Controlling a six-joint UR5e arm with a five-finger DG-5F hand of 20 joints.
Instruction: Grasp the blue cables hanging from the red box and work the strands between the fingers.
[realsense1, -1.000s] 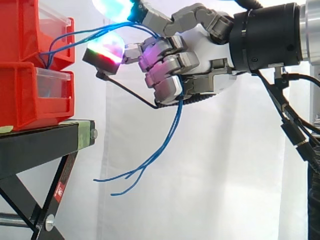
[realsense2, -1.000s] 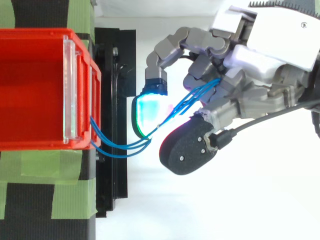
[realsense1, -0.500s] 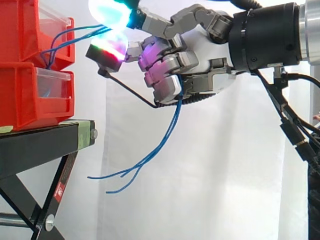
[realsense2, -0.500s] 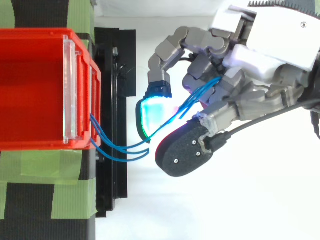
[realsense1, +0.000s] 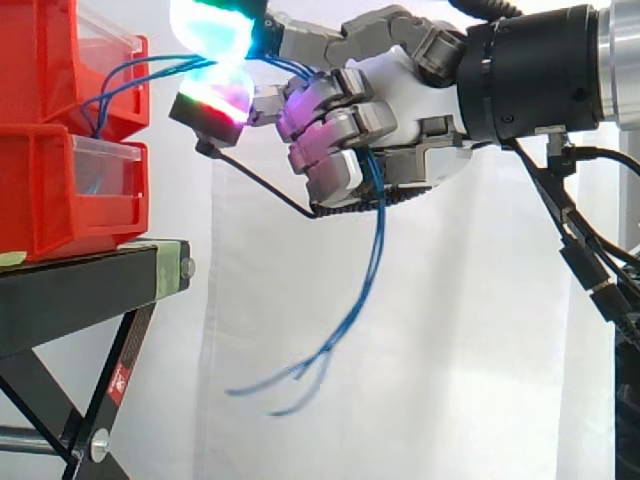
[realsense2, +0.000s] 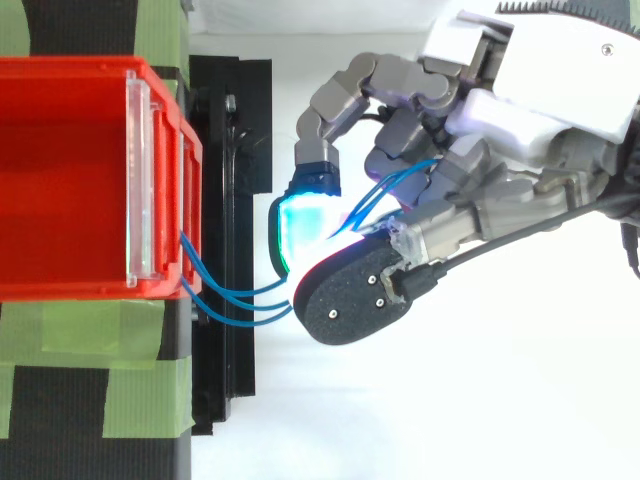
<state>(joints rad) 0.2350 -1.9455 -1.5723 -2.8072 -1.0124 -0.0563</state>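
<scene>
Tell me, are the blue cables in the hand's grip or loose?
In grip: the hand is curled round the blue cables; their free ends dangle below it.

Side camera level with red bins (realsense1: 40, 190), close, facing across them, top camera close overhead, facing down, both views share bin fronts, hand (realsense1: 400, 95), black stand (realsense1: 80, 278) edge.

Several thin blue cables (realsense1: 379, 240) come out from the front of the open red plastic box (realsense2: 60, 180), arch sideways, then hang down, loose ends spread.
</scene>
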